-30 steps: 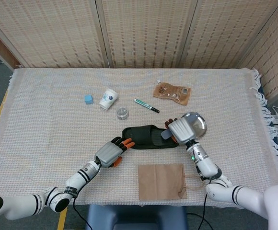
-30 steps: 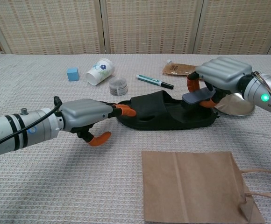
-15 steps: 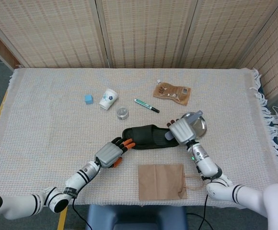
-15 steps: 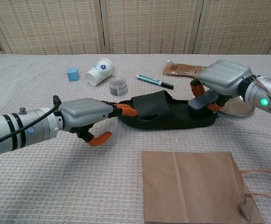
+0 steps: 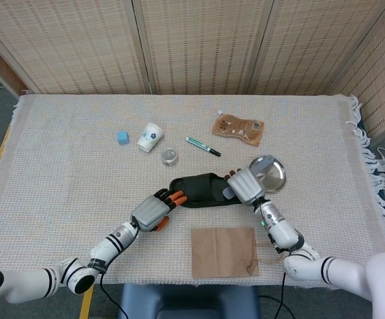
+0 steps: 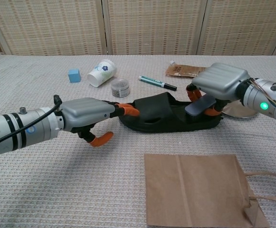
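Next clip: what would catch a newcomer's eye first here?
The black slipper lying mid-table, with a robot hand at each end: the left robot hand touches its toe end with orange fingertips, and the right robot hand holds a grey brush over its heel end. Behind it lie a tipped paper cup, a blue cube and a pen, while a flat brown paper bag lies at the near edge.

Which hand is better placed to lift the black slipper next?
Left, probably. The right hand already holds a grey brush; the left hand touches the slipper's toe end with its fingertips.
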Controlling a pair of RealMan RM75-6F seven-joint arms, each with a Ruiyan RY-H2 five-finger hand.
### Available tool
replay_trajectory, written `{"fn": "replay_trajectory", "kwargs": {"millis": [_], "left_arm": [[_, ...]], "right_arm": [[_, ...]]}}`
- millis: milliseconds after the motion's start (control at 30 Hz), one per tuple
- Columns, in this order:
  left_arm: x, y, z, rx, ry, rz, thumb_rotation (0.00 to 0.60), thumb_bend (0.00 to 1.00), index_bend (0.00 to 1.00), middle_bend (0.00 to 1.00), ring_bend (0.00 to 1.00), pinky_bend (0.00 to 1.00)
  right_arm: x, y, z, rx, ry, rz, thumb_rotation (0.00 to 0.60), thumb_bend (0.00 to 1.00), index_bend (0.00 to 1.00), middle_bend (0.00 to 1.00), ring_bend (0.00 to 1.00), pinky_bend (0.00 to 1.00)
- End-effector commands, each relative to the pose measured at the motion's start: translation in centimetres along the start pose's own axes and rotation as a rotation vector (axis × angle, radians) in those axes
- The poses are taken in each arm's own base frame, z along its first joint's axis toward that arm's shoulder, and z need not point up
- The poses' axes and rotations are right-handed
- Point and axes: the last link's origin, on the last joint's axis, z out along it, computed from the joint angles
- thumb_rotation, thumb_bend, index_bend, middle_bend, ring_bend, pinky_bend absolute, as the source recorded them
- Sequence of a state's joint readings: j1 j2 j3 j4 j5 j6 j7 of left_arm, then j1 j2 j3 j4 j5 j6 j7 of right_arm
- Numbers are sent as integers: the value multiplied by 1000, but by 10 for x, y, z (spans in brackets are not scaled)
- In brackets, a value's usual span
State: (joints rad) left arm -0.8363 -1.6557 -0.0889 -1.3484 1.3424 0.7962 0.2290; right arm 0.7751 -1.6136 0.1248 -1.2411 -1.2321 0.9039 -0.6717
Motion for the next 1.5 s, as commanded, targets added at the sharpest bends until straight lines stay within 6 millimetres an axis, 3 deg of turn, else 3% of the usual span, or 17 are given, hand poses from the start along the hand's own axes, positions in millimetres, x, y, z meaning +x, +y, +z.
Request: {"fn": "replay_trajectory", "kwargs": {"millis": [33,200,567,1000,1367,1500], "left_arm": [[1,0,0,0,1,-3,600,633,0,0,0,79],[1,0,-1,1,5,-5,600,634,0,0,0,79],[2,-2,-1,4,7,-6,600,634,0,0,0,79],[4,-9,0,16,11,-9,600,633,0,0,0,78],[4,-9,0,17,14,-11,600,635,0,0,0,79],[4,-10,0,18,13,-12,600,635,0,0,0,79]], "right_arm": [[3,-7,0,17,7,1,600,390,820,609,521,721],[1,-9,1,22,0,-24,600,390,818,609,521,721],[-5,7,-3,-13,-12,-86,600,390,818,609,521,721],[-3,-18,2,49,10,-68,600,390,813,609,521,721],[-8,4,-1,17,19,-179,600,390,817,609,521,722],[-7,3,-2,20,17,-167,600,390,817,609,521,722]]}}
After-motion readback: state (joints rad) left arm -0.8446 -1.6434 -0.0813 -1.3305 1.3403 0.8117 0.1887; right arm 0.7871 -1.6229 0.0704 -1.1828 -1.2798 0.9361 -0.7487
